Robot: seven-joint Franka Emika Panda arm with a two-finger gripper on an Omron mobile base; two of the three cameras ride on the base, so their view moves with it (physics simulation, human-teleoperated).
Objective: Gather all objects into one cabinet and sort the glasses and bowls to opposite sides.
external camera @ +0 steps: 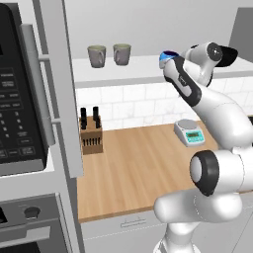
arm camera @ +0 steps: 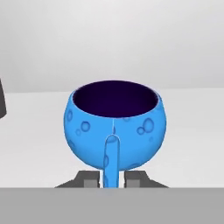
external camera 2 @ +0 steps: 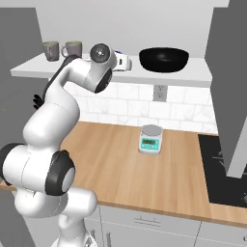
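Tool [arm camera: 110, 180] nearly closed, fingers pinching the handle of the small glossy blue mug [arm camera: 114, 124] on the white cabinet shelf [external camera: 143, 66]. In base views, arm hides most of it.

Worktop [external camera: 138, 168]: pale wood, running along a white-tiled wall
Knife block [external camera: 91, 136]: wooden, dark handles upright, at the back left of the worktop by the wall
Kitchen scale [external camera 2: 150, 139]: grey pan, teal display, toward the back right
Microwave [external camera: 20, 94]: black, far left
Hob [external camera 2: 226, 176]: black, at the right end
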